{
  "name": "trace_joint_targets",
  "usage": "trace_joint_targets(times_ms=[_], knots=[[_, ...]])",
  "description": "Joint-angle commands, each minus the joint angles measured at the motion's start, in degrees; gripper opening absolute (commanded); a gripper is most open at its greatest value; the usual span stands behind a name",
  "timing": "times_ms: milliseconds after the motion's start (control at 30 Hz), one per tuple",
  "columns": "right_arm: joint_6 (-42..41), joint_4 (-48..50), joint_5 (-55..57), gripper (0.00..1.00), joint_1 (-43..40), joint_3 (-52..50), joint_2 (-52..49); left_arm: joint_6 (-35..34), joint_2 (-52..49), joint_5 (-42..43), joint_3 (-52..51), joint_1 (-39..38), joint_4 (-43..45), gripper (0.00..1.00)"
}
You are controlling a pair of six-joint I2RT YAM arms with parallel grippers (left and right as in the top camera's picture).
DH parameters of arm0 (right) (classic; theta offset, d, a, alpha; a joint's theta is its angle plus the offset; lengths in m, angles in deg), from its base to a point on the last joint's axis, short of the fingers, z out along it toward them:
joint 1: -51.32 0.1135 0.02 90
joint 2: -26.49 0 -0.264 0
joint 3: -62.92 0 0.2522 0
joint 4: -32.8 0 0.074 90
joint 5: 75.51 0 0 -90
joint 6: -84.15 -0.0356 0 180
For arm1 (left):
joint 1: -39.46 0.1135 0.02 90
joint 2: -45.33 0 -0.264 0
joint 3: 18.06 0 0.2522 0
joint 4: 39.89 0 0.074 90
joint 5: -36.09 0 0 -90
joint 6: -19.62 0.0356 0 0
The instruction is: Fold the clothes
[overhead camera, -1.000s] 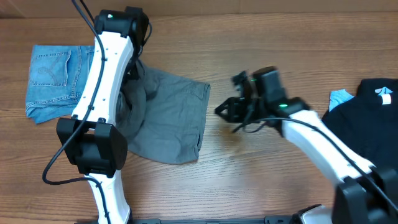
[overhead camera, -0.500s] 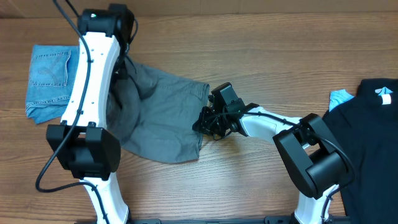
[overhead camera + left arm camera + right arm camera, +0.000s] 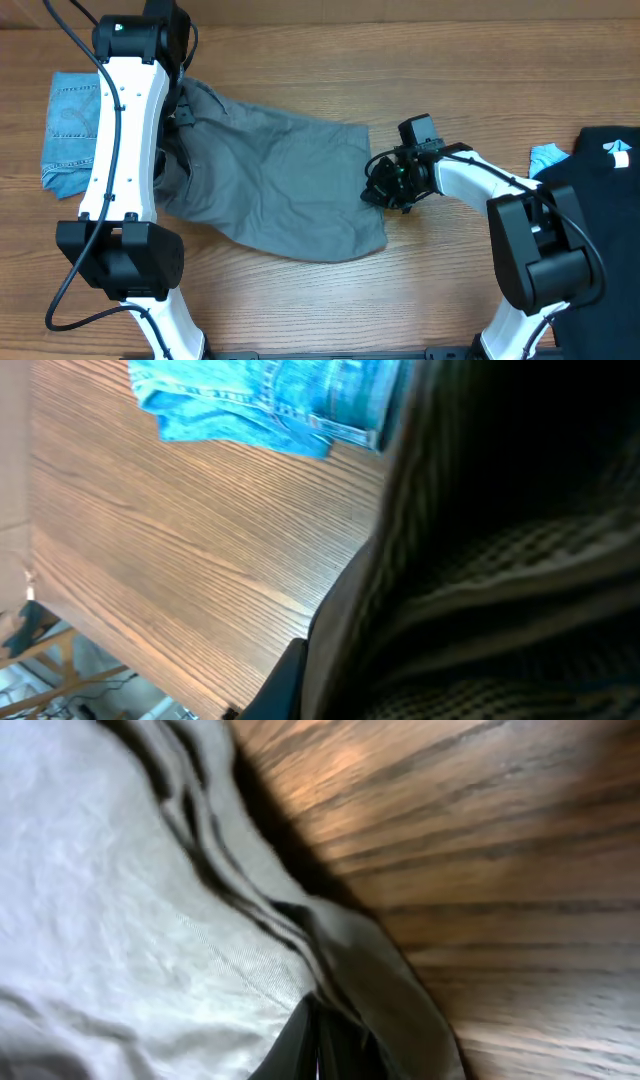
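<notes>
The grey shorts (image 3: 280,185) lie stretched across the middle of the table between both grippers. My left gripper (image 3: 178,100) is shut on their left end, near the waistband, which fills the left wrist view (image 3: 500,560) with dark cloth and speckled lining. My right gripper (image 3: 378,185) is shut on the right hem of the shorts; the right wrist view shows the grey cloth (image 3: 150,900) pinched between the fingertips (image 3: 322,1045) just above the wood.
Folded blue denim shorts (image 3: 75,120) lie at the far left, also in the left wrist view (image 3: 270,400). A black garment (image 3: 600,210) and a light blue cloth (image 3: 547,157) lie at the right edge.
My right gripper reached the shorts' right hem, closed on it and pulled it to the right. My left gripper drew the other end left. The shorts are now spread wider.
</notes>
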Motion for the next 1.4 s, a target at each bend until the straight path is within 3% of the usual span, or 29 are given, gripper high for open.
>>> trace_joint_targets(times_ms=[0, 67, 200, 367, 567, 700, 967, 1233, 1367], knots=[[8.4, -1.1, 6.9, 0.04, -0.3, -1.8, 6.3, 0.4, 2.1, 1.4, -0.1, 0.3, -0.1, 0.09], [13.7, 1.0, 3.2, 0.04, -0.2, -1.8, 12.0, -0.1, 2.1, 1.4, -1.3, 0.3, -0.1, 0.09], [16.1, 9.7, -7.8, 0.04, 0.9, -1.8, 16.1, -0.1, 2.1, 1.8, -2.9, 0.3, 1.8, 0.10], [14.6, 14.4, -7.0, 0.04, 6.8, -1.9, 14.8, 0.0, 2.1, 2.9, -6.2, 0.3, 4.2, 0.10], [9.8, 8.3, 4.9, 0.04, 9.7, -1.9, 13.8, 0.0, 2.1, -2.1, -6.5, 0.4, 3.7, 0.11], [8.2, 8.1, 5.2, 0.04, 9.6, -1.9, 10.8, 0.0, 2.1, -6.1, -6.5, 0.5, 3.7, 0.11], [-4.5, 5.2, 5.2, 0.04, 9.6, -2.0, 1.5, -0.3, 2.1, -10.2, -6.5, 3.2, 3.3, 0.15], [-7.6, 0.2, 8.7, 0.04, 9.6, -2.0, -1.2, 0.3, 2.1, -1.2, -6.5, 6.4, 3.3, 0.16], [-7.2, 0.3, 8.6, 0.04, 9.6, -2.0, -1.2, -2.6, 2.1, -9.8, -6.8, 7.5, -0.3, 0.36]])
